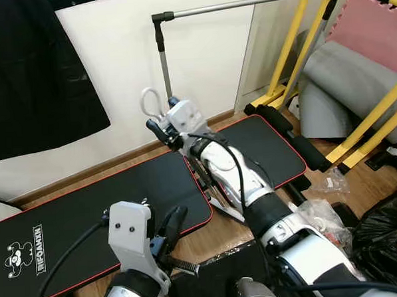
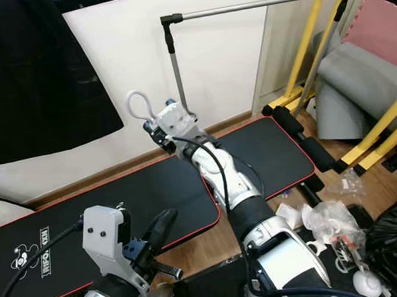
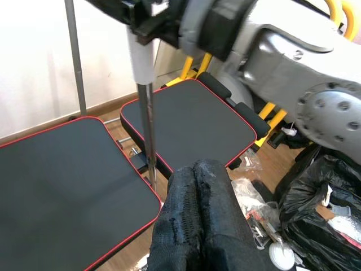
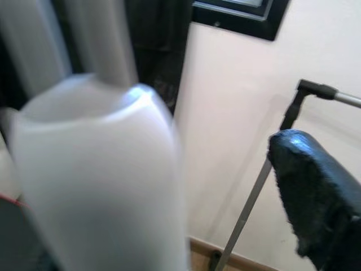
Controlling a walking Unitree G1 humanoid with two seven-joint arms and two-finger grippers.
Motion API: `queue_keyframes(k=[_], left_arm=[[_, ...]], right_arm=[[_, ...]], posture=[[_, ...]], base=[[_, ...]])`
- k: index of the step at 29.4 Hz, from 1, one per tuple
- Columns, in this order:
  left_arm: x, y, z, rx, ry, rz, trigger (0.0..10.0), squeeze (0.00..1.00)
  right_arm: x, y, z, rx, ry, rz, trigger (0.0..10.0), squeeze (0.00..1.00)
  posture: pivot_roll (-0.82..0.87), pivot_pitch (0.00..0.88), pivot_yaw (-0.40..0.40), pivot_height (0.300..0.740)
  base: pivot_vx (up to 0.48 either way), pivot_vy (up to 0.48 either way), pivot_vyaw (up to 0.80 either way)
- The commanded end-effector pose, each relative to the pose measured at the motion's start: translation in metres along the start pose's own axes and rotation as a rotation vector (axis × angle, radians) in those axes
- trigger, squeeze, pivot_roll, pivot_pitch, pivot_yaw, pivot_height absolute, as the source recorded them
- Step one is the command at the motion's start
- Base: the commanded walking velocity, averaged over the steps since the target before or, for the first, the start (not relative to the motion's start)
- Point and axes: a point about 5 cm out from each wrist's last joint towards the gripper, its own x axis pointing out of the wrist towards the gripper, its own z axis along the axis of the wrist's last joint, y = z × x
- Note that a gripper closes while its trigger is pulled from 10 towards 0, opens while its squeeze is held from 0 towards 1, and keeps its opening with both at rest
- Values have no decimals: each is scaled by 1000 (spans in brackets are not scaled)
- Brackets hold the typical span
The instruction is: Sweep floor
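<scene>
My right gripper (image 1: 163, 129) reaches forward over the gap between two mats and is shut on the broom's white grip (image 3: 141, 56), just below its white hanging loop (image 1: 149, 101). The broom's thin metal shaft (image 3: 149, 135) runs down from that grip toward the wooden floor between the mats. In the right wrist view the white grip (image 4: 101, 169) is a close blur beside one black finger (image 4: 316, 186). My left gripper (image 1: 173, 222) is held low at the near left, its two black fingers (image 3: 197, 220) pressed together with nothing between them. A black toothed edge (image 1: 185, 267) lies just beneath it.
Two black red-edged mats (image 1: 88, 207) (image 1: 265, 145) lie along the white wall. A metal clothes rack pole (image 1: 164, 64) stands behind them. A yellow frame (image 1: 293, 44) and grey cushion (image 1: 355, 80) are at right. Plastic wrappers (image 1: 322, 215) and a black bag (image 1: 390, 238) litter the near right floor.
</scene>
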Motion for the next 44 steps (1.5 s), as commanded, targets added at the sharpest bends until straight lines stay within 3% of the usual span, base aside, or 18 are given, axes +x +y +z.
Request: queue_keyframes(k=[1,4,11,17,20,22,23,24,25,26,27,30,37,39,40,43,44], left_arm=[[-1,1,-7,-10,40,-2,10000,0],[1,3,-7,-7,39,-3,10000,0],[3,6,-8,-3,39,-5,10000,0],[6,8,-9,2,41,-13,10000,0],[7,9,-10,6,41,-14,10000,0],[7,9,-10,8,40,-13,10000,0],[8,9,-10,9,40,-12,10000,0],[8,9,-10,9,40,-12,10000,0],[8,9,-10,9,39,-12,10000,0],[8,9,-10,9,39,-12,10000,0],[8,9,-10,9,38,-12,10000,0],[9,8,-10,9,37,-15,10000,0],[9,7,-10,12,35,-15,10000,0],[7,7,-8,10,32,-8,10000,0],[7,7,-8,10,32,-8,10000,0],[7,8,-8,5,31,-13,10000,0],[7,8,-8,5,31,-13,10000,0]], right_arm=[[-2,-1,-2,25,7,0,10000,1000],[-13,-11,-1,46,11,-3,10000,1000],[-36,-16,-8,62,69,15,10000,1000],[-42,-15,-13,92,118,12,10000,1000],[-41,-8,-16,110,152,77,10000,1000],[-40,-4,-16,118,163,109,10000,945],[-38,-1,-15,123,169,130,10000,816],[-38,-1,-15,123,169,130,10000,816],[-31,1,-13,147,160,134,10000,318],[-31,1,-13,147,160,134,10000,318],[-23,1,-10,171,148,126,10000,0],[-3,-5,-5,215,120,34,10000,0],[-2,-6,0,226,138,56,10000,0],[-23,-9,-9,193,226,169,10000,0],[-23,-9,-9,193,226,169,10000,0],[-56,-20,-14,151,296,296,10000,0],[-56,-20,-14,151,296,296,10000,0]], posture=[[11,233,-44,740],[5,224,-41,740],[-10,215,-28,740],[-12,201,-23,740],[-8,194,-27,740],[-7,193,-27,740],[-7,192,-27,740],[-7,192,-27,740],[-7,190,-26,740],[-7,190,-26,740],[-6,188,-27,740],[-1,187,-30,740],[8,196,-35,740],[-1,208,-33,740],[-1,208,-33,740],[-18,212,-23,740],[-18,212,-23,740]], base=[[0,0,0],[0,0,0],[0,0,0],[0,0,0],[0,0,0],[0,0,0],[0,0,0],[0,0,0],[0,0,0],[0,0,0],[0,0,0],[0,0,0],[0,0,0],[0,0,0],[0,0,0],[0,0,0],[0,0,0]])
